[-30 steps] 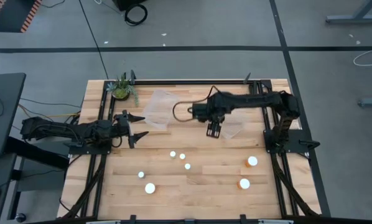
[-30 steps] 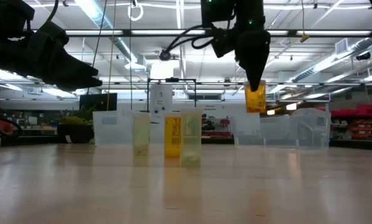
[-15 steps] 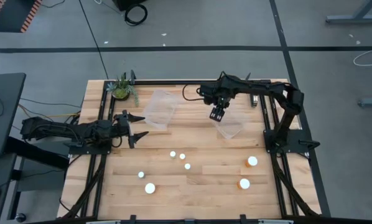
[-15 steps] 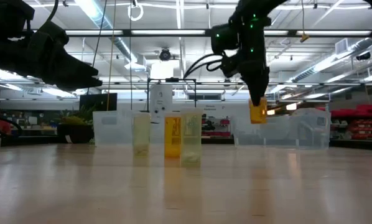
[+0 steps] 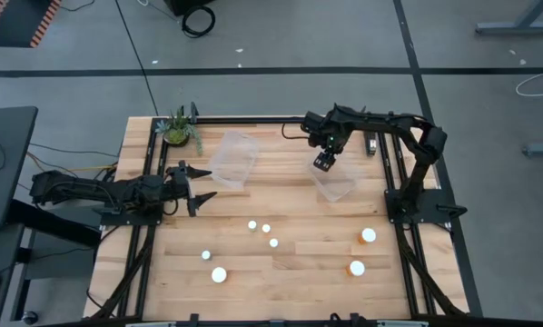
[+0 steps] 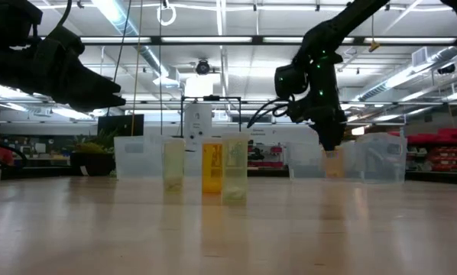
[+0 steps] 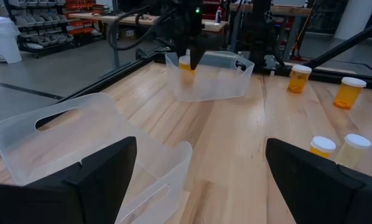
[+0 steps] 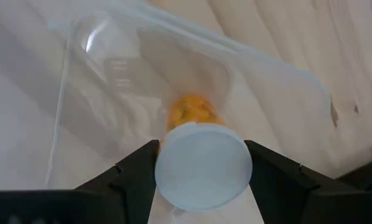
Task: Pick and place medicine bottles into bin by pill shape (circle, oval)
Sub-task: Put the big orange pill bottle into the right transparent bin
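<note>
An orange medicine bottle with a white cap [image 8: 203, 165] hangs in my right gripper [image 5: 323, 163], shut on it over the clear right bin [image 5: 337, 186]. The bottle's orange body [image 8: 192, 112] reaches down inside the bin. My left gripper [image 5: 197, 187] waits open at the table's left, next to the clear left bin [image 5: 233, 159]. Several other bottles stand upright on the wood: white caps [image 5: 251, 224] [image 5: 219, 274] near the middle and orange ones [image 5: 369, 235] [image 5: 357, 268] toward the right. My right gripper pinches the bottle's white cap [image 8: 167, 163] between its two fingers, one on each opposite side. The fingers come from above, pointing down. The bottle hangs upright below them, its body [image 6: 333, 162] inside the bin; whether its bottom touches the bin floor I cannot tell.
A small potted plant [image 5: 178, 129] stands at the far left corner. Black frame rails [image 5: 253, 119] run along the table's far, left and right sides. In the low view three bottles [image 6: 212, 168] stand in a row in front of the bins.
My right gripper has carried the orange bottle from over the table's middle toward the far edge and a little right, over the right bin. It has sunk, so the bottle's body now hangs inside the bin. The bottle has stayed upright in the hold.
</note>
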Controlling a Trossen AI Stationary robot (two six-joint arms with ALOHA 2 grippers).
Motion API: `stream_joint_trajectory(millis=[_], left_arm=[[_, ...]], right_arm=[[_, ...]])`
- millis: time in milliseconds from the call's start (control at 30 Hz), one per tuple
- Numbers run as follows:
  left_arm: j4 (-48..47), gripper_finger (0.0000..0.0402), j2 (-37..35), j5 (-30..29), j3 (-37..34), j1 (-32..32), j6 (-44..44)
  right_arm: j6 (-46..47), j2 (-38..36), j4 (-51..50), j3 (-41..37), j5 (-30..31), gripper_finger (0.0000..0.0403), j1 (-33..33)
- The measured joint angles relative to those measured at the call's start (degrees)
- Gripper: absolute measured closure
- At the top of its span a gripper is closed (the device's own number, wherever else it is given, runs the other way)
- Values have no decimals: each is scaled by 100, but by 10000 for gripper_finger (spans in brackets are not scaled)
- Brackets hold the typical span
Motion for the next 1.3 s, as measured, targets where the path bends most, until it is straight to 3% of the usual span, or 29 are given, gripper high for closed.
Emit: stream_joint_trajectory(millis=[533, 833, 1300], left_arm=[[2, 33, 0, 0, 0, 0, -2], [0, 33, 0, 0, 2, 0, 0], [1, 33, 0, 1, 2, 0, -2]], right_arm=[[109, -7, 196, -75, 62, 169, -5], [109, 11, 79, -34, 199, 128, -2], [407, 7, -1017, 1165, 203, 105, 179]])
